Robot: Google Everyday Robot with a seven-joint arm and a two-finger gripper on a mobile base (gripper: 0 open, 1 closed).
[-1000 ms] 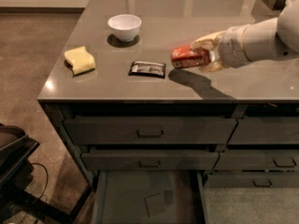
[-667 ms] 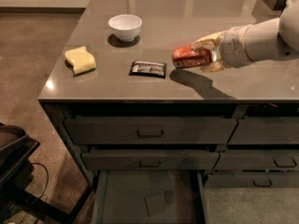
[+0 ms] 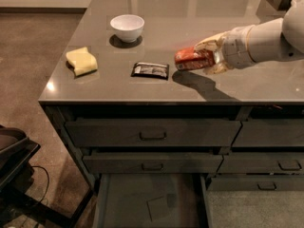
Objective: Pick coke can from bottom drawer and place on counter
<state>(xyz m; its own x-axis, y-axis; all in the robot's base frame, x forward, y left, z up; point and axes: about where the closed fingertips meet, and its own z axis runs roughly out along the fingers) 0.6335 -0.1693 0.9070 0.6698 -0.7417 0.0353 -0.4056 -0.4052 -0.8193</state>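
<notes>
The red coke can [image 3: 188, 60] lies sideways in my gripper [image 3: 205, 57], which is opening, just above the counter [image 3: 190, 18], right of the dark snack packet [image 3: 150, 70]. My white arm [image 3: 266, 39] reaches in from the right edge. The can's shadow falls on the counter below it. The bottom drawer [image 3: 142, 198] is pulled open at the lower middle; its floor shows only a pale square patch [image 3: 157, 208].
A white bowl [image 3: 127, 27] and a yellow sponge [image 3: 81, 61] sit on the counter's left part. Two shut drawers with loop handles [image 3: 152, 136] are above the open one. Dark equipment [image 3: 12, 160] stands on the floor at the left.
</notes>
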